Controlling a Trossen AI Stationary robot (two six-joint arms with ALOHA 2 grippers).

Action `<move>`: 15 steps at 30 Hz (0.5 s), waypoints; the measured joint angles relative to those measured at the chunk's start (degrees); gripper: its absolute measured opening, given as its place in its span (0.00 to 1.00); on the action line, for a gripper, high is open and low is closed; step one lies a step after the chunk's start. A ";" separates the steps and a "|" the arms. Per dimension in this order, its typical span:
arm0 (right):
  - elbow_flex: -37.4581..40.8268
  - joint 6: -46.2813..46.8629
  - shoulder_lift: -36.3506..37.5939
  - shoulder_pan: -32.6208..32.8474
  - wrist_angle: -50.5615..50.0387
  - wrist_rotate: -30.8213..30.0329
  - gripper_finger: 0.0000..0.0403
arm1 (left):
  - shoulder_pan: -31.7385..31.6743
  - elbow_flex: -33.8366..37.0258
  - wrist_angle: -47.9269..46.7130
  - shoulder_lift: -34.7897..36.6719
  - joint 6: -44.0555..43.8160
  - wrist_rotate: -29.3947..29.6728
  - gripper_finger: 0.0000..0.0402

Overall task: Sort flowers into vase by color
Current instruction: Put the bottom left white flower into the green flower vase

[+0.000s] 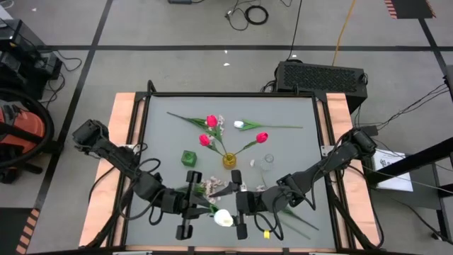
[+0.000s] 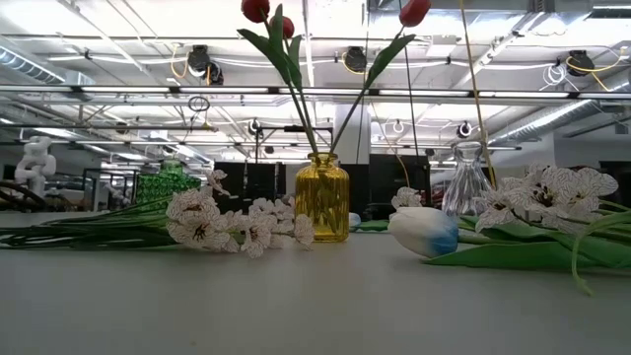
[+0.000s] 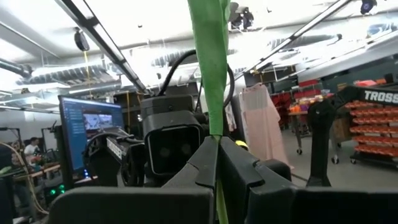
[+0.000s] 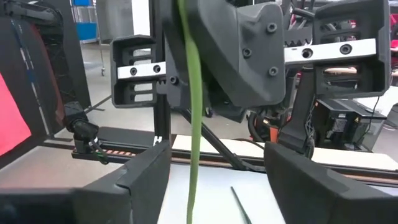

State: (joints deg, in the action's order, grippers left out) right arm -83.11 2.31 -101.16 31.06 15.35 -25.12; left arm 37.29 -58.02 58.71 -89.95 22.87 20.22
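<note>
Near the table's front edge my left gripper is shut on the green stem of a white tulip, whose head shows between the two grippers. My right gripper faces it, open, with a finger on either side of that stem and touching nothing. A yellow vase at mid-table holds three red tulips by their stems. A white tulip lies flat at the far side. My left gripper pinches the tulip's green stem and leaf between its two fingers. The fingers come from the table's left, near level and tipped a little up, and lie across the stem. The stem stands upright and runs on above and below the fingers; its lower end is out of view.
A green vase stands left of the yellow one and a clear glass vase right of it. Pale sprays and a white tulip lie near the front. Loose green stems lie under the right arm.
</note>
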 joint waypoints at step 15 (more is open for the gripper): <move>-0.09 -0.33 0.02 0.62 -1.31 0.04 0.03 | 0.32 0.00 -1.21 0.02 0.07 0.60 0.05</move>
State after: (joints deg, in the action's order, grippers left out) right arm -83.20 1.98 -101.14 31.68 14.04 -25.08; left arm 37.61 -58.02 57.49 -89.93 22.94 20.81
